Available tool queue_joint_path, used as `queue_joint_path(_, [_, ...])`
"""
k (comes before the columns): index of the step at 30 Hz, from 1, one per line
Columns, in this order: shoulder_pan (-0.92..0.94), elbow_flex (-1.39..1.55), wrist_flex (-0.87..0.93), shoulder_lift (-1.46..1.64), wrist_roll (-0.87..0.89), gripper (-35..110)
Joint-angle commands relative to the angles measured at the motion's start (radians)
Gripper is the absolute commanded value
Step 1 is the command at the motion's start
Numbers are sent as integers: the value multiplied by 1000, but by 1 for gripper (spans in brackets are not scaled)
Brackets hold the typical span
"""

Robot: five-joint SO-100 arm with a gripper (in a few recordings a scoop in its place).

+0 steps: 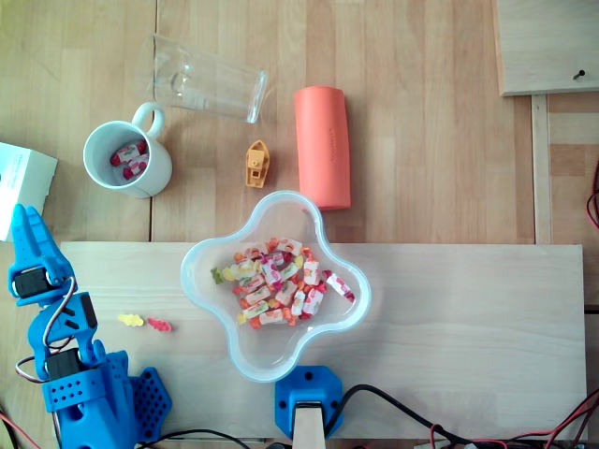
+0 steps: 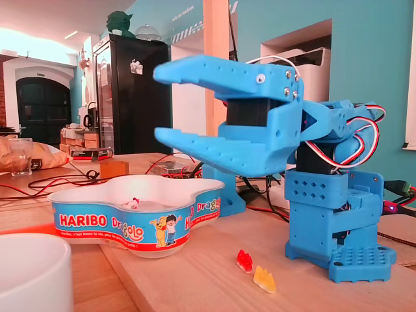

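My blue gripper [image 2: 157,103] hangs in the air with its jaws partly open and nothing between them. In the overhead view the gripper [image 1: 25,220] sits at the far left, pointing toward the white box; the white mug [image 1: 126,161] holds a couple of wrapped candies. A clear four-lobed Haribo bowl [image 1: 211,290] with several wrapped candies stands mid-table, and in the fixed view the bowl [image 2: 130,221] is left of and below the gripper. A yellow gummy bear [image 1: 131,320] and a red gummy bear [image 1: 160,325] lie on the board between arm base and bowl; the fixed view shows the same red bear [image 2: 244,260] and yellow bear [image 2: 264,278].
A drinking glass [image 1: 208,82] lies on its side behind the mug. An orange cylinder [image 1: 323,145] and a small orange toy boat [image 1: 257,164] lie behind the bowl. A white box [image 1: 21,176] is at the left edge. Cables run along the front edge.
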Motion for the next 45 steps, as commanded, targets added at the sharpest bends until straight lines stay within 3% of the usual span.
queue_joint_path(1, [32, 35, -28, 15, -29, 14])
queue_joint_path(45, [74, -48, -44, 66, 3, 15])
